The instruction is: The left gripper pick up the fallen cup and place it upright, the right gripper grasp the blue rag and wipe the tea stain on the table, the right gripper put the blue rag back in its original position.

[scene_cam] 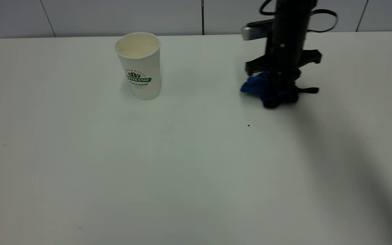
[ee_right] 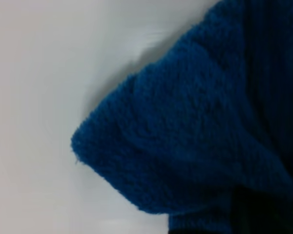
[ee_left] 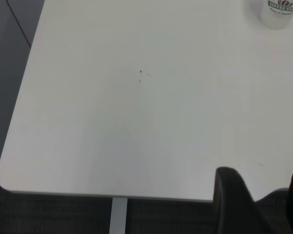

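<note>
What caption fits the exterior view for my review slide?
Cup stands upright on the table; right gripper is down on the bunched blue rag; no stain visible.

We read "COFFEE STAR" on a green banner on the cup (scene_cam: 139,64), left of centre; the small script below it stays illegible.

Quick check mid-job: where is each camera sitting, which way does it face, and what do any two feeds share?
Exterior: looks down over the table from the arms' side; sees the upright cup and the right gripper on the blue rag.
Left wrist: looks down over a table corner; the left gripper shows at the edge.
Right wrist: pressed close to the rag; little else shows.
Shared: exterior and left wrist both show the cup.
</note>
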Robot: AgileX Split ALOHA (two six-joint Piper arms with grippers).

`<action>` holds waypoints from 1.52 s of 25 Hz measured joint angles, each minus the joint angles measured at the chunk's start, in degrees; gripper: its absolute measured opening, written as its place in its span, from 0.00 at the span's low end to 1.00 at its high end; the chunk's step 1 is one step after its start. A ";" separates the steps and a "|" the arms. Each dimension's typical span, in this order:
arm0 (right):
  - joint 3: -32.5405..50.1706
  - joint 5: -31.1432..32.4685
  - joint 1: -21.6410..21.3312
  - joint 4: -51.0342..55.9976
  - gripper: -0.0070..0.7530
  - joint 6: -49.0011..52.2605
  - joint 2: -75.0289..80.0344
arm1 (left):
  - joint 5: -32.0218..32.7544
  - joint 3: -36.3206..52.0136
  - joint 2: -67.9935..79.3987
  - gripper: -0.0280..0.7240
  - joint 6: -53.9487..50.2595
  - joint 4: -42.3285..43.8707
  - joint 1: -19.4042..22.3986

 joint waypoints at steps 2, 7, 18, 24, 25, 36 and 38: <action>0.00 0.87 -3.64 0.39 0.09 0.00 0.00 | 0.00 0.00 0.00 0.45 0.00 0.00 0.00; 0.00 2.41 -9.78 1.63 0.09 0.07 0.00 | 0.00 0.00 0.00 0.45 0.00 0.00 0.00; 0.00 6.81 -14.79 3.54 0.41 -1.54 0.00 | 0.00 0.00 0.00 0.45 0.00 0.00 0.00; -1.85 9.59 -14.93 4.45 0.94 -6.80 -0.20 | 0.00 0.00 0.00 0.45 0.00 0.00 0.00; -2.31 9.59 -14.93 4.67 0.96 -7.15 -0.67 | 0.00 0.00 0.00 0.45 0.00 0.00 0.00; 18.80 9.71 -10.35 6.11 0.97 -7.89 -24.86 | 0.00 0.00 0.00 0.45 0.00 0.00 0.00; 26.28 9.78 -8.41 5.73 0.97 -6.69 -32.63 | 0.00 0.00 0.00 0.45 0.00 0.00 0.00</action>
